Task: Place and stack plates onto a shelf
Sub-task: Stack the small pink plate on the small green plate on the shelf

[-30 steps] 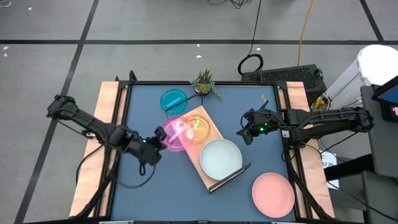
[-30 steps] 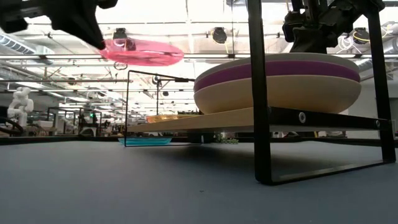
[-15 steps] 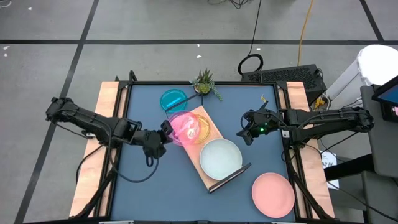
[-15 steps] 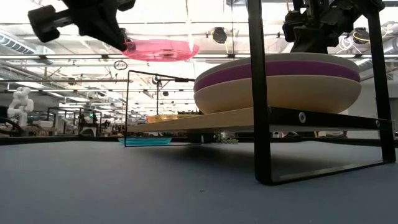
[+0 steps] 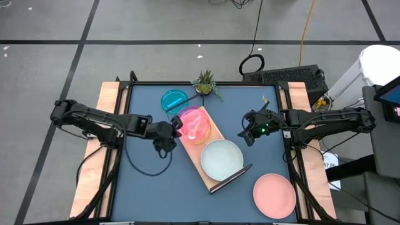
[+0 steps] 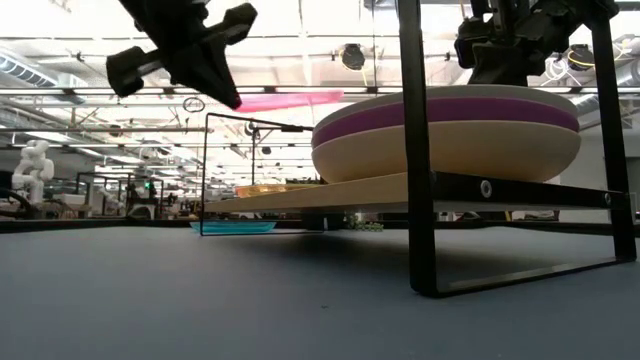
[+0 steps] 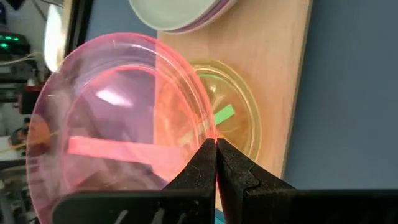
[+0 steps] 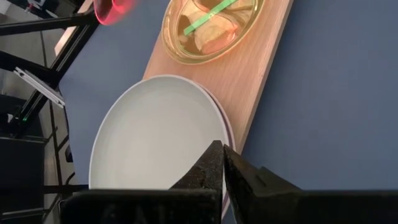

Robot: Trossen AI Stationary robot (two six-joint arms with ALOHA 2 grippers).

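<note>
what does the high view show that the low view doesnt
Only the high view shows the salmon pink plate on the blue table, plus the pale top plate of the big stack seen from above. Only the low view shows that stack edge-on, with its purple plate over a cream plate, and the room behind. Both share the shelf, the cyan plate and the left pincer shut on the magenta plate above the shelf.
</note>
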